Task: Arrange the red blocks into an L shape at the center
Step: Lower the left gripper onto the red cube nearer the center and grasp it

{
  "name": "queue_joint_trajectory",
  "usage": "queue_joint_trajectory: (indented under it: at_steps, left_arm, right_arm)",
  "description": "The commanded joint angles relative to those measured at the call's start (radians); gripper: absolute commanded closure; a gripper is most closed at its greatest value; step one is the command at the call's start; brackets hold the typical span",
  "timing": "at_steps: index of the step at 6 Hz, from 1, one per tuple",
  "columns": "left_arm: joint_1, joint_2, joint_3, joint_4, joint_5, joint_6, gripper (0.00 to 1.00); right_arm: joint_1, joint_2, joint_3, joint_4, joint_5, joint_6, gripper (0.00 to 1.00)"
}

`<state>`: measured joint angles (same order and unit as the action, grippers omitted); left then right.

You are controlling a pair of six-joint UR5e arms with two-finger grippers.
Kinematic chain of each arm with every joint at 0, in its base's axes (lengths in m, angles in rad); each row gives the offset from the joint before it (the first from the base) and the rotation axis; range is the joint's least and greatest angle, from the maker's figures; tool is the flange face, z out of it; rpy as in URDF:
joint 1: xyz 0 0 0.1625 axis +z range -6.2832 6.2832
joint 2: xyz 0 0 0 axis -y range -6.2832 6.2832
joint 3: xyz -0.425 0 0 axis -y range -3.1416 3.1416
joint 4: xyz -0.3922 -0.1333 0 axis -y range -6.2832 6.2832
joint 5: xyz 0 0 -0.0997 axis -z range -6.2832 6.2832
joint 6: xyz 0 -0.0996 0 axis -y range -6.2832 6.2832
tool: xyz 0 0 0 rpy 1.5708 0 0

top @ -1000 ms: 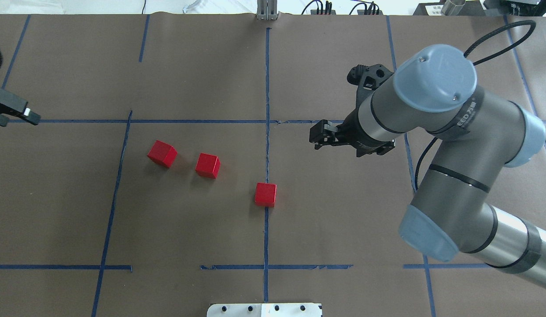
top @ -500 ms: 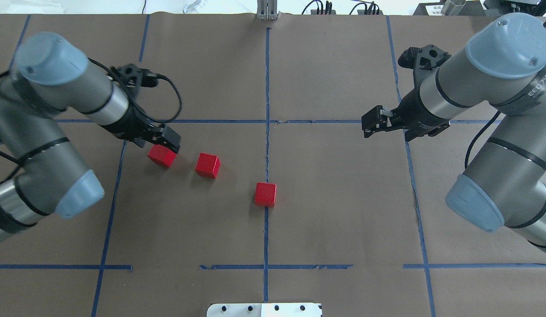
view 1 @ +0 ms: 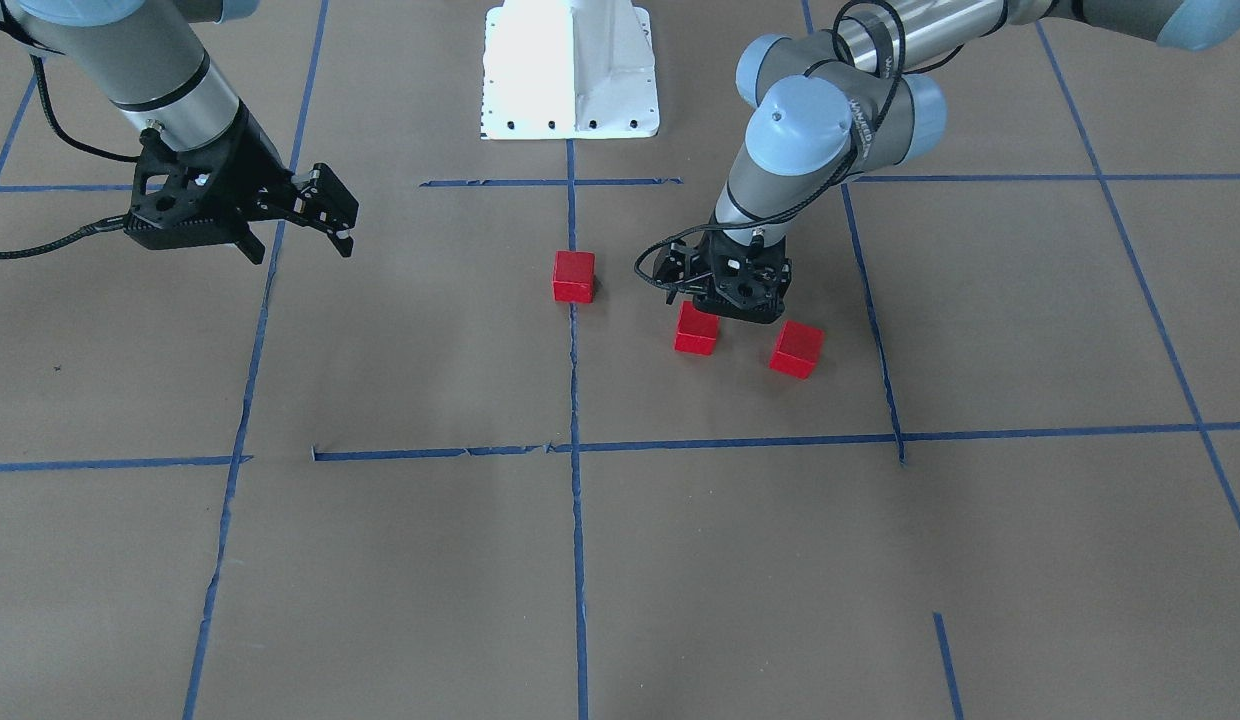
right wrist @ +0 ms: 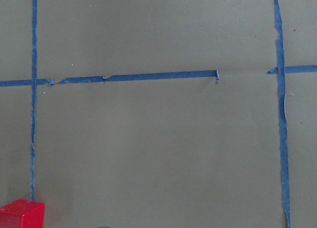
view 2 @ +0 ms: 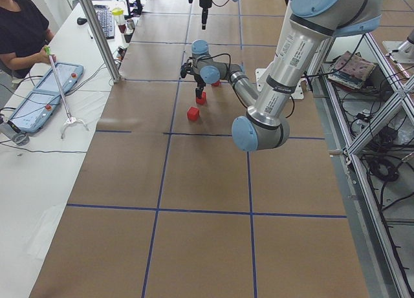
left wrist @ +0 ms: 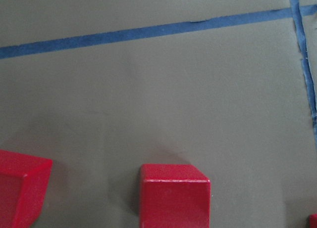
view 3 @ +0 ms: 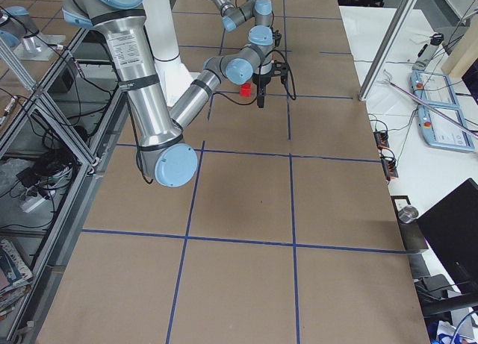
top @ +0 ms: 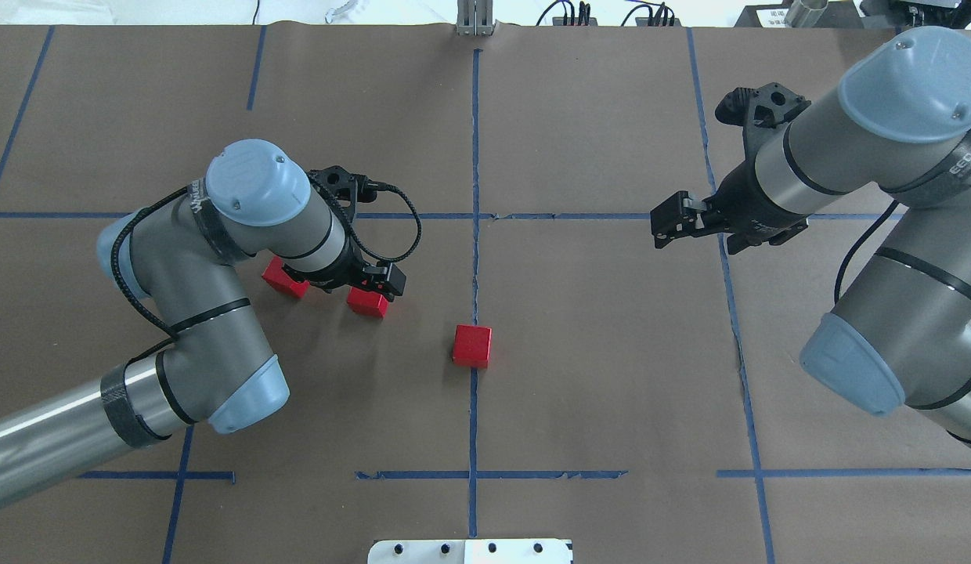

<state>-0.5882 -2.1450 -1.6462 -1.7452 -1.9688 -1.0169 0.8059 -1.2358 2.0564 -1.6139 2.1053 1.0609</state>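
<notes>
Three red blocks lie in the center cell (top: 595,352). One block (top: 472,345) sits on the cell's middle blue line. The middle block (top: 366,304) and the left block (top: 280,280) lie further left. My left gripper (top: 380,283) hangs low right over the middle block (view 1: 697,330) and looks open; its fingertips are mostly hidden by the wrist. The left wrist view shows this block (left wrist: 174,194) at bottom centre, with the left block (left wrist: 22,188) beside it. My right gripper (top: 662,225) is open and empty, high near the cell's right border.
The robot's white base plate (top: 470,551) sits at the near table edge. Blue tape lines (top: 474,133) divide the brown paper into cells. A seated operator (view 2: 19,33) and control panels are beyond the table's far side.
My left arm came in from the left, passed the left block and now hovers over the middle block. My right arm drew back to the right, then held still. The blocks have not moved.
</notes>
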Motion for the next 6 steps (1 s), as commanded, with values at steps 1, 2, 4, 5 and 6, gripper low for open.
queue_joint_trajectory:
  at_steps: [1,2,4,5,6]
  left_arm:
    - [0.030,-0.016,0.025,0.000,0.083,-0.012,0.03]
    - [0.031,-0.024,0.046,-0.008,0.129,-0.012,0.04]
    - [0.036,-0.052,0.082,-0.008,0.133,-0.006,0.24]
    - [0.036,-0.052,0.082,-0.007,0.139,-0.005,0.70]
    - [0.034,-0.055,0.080,-0.005,0.137,-0.015,1.00]
  right_arm:
    - [-0.001,-0.001,0.002,0.000,-0.001,0.002,0.00]
    - [-0.001,-0.001,0.002,0.000,-0.001,0.005,0.00]
    - [-0.004,-0.001,-0.002,0.000,-0.002,0.005,0.00]
    - [-0.004,-0.001,-0.001,0.000,-0.002,0.008,0.00]
    - [-0.008,-0.001,-0.007,0.000,-0.002,0.010,0.00]
